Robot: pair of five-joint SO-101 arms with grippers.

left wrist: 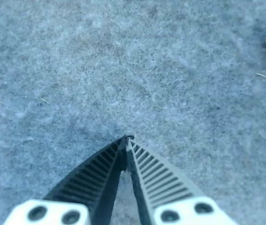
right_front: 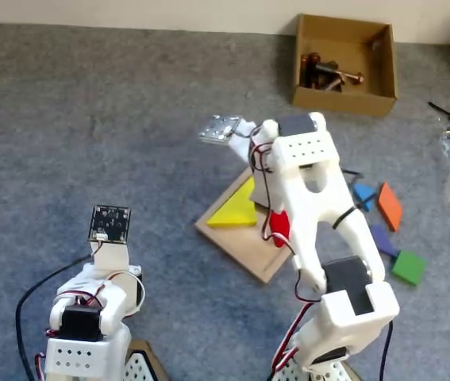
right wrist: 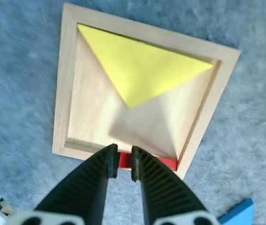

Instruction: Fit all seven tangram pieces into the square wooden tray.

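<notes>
right tool (right wrist: 122, 165) clamped on red piece (right wrist: 166, 163) at tray (right wrist: 61, 93) rim | left tool (left wrist: 126, 140) together | yellow triangle (right wrist: 137, 70) inside

The right gripper (right wrist: 123, 153) hides most of the red piece (right wrist: 166, 163).

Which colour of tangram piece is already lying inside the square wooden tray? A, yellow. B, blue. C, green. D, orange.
A: the yellow triangle lies flat inside the tray, while the blue piece, orange piece and green piece lie out on the carpet, and the red piece is clamped in the right arm's jaws.
</notes>
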